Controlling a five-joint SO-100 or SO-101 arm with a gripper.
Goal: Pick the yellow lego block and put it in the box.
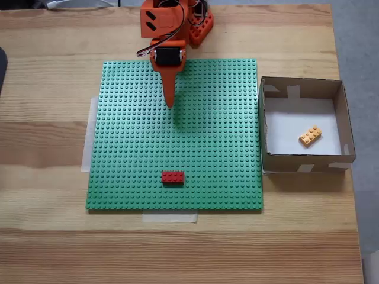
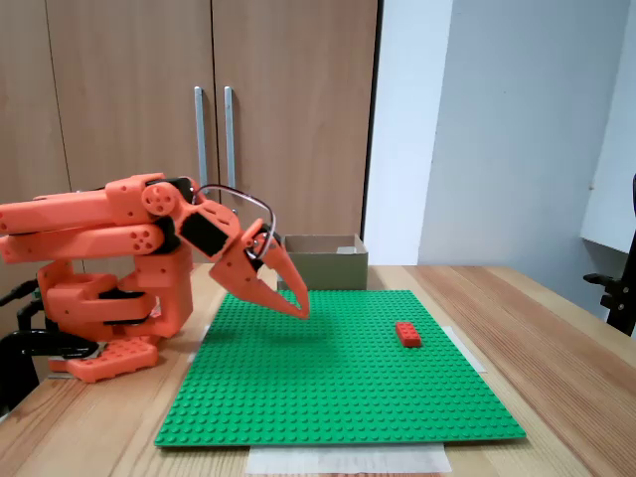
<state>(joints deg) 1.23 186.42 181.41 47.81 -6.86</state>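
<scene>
The yellow lego block lies tilted on the white floor of the box, a brown cardboard square standing to the right of the green plate in a fixed view from above. The box shows behind the arm in a fixed side view, its inside hidden. My orange gripper hangs over the upper middle of the green baseplate, far from the box. Its fingers are together with nothing between them. From the side the gripper points down and right, just above the plate.
A red brick sits on the green baseplate near its front edge; it is the red brick right of the gripper from the side. The arm's orange base stands on the wooden table. Pale tape holds the plate's edges.
</scene>
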